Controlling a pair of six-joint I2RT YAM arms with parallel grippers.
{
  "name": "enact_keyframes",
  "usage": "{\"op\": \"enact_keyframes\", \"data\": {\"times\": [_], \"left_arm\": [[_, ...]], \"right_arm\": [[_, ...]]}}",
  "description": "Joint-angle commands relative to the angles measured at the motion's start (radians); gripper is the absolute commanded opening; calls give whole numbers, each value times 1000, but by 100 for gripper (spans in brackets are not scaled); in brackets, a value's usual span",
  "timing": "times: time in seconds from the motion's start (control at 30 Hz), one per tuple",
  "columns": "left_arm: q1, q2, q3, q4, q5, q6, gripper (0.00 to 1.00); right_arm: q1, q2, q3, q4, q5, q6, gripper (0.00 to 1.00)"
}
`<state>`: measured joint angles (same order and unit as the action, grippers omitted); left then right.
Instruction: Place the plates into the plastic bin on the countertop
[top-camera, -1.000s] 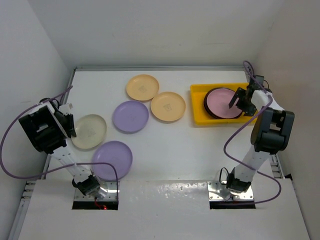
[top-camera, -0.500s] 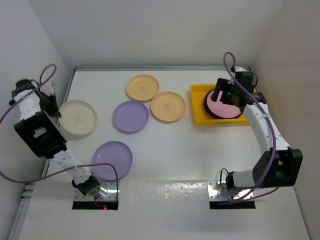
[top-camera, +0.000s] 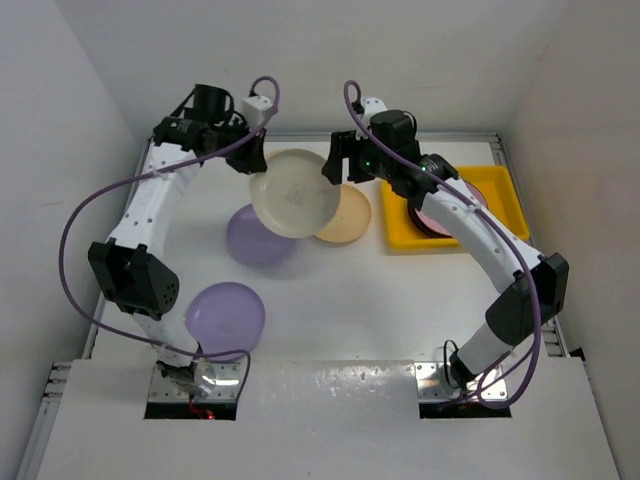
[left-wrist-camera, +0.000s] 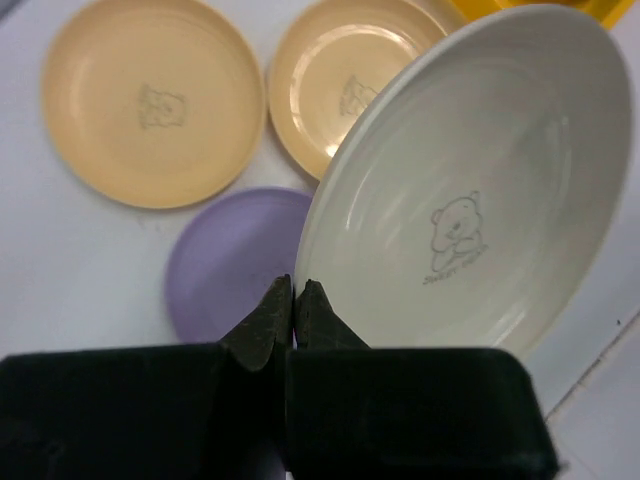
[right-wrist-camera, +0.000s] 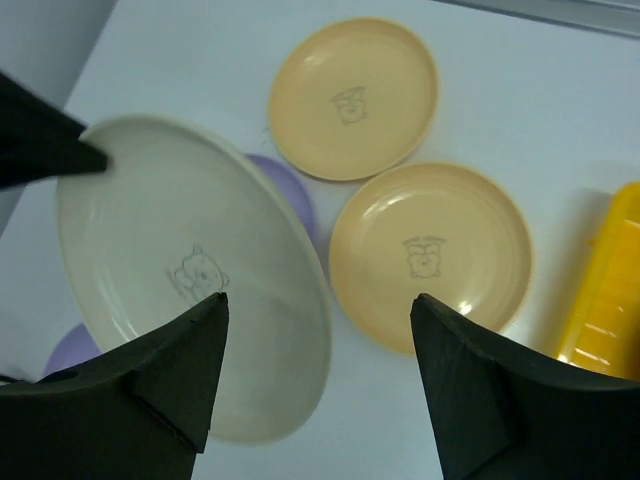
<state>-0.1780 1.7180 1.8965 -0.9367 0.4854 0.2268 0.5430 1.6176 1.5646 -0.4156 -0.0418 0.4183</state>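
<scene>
Countertop (top-camera: 330, 290): cream plate (top-camera: 295, 192) half-hides orange plate (top-camera: 354, 222).

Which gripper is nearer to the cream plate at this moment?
Left. The left gripper is shut on the rim of the cream plate; the right gripper hangs open beside the opposite rim, not gripping it.

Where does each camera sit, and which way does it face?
Top external: above and behind the bases, looking down on the countertop; left arm and right arm show.
Left wrist: on the left arm, looking along the left pincer, shut on the cream plate.
Right wrist: on the right arm, looking down past the open right pincer.
Shared: both wrists see the cream plate.
</scene>
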Motion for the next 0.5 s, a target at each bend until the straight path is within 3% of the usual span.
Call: {"op": "enact_keyframes", "data": {"times": [0.0, 0.1, 0.13, 0.23, 0.37, 0.47], "left_arm": [[-43, 3, 19, -33, -16, -6, 0], [-98, 3, 19, -33, -5, 3, 0], [-112, 3, 19, -33, -5, 3, 0], [-144, 3, 9, -33, -5, 3, 0], [-144, 3, -13, -33, 4, 3, 0], [-144, 3, -22, -33, 18, 3, 0]], "right_arm": [[-8, 13, 12, -54, 127, -12, 72], [-8, -18, -98, -8, 114, -33, 60], [-8, -33, -148, 13, 46, -36, 58], [-6, -48, -224, 92, -51, -52, 56], [-14, -32, -258, 109, -15, -52, 54], [-26, -4, -244, 92, -7, -50, 29]]}}
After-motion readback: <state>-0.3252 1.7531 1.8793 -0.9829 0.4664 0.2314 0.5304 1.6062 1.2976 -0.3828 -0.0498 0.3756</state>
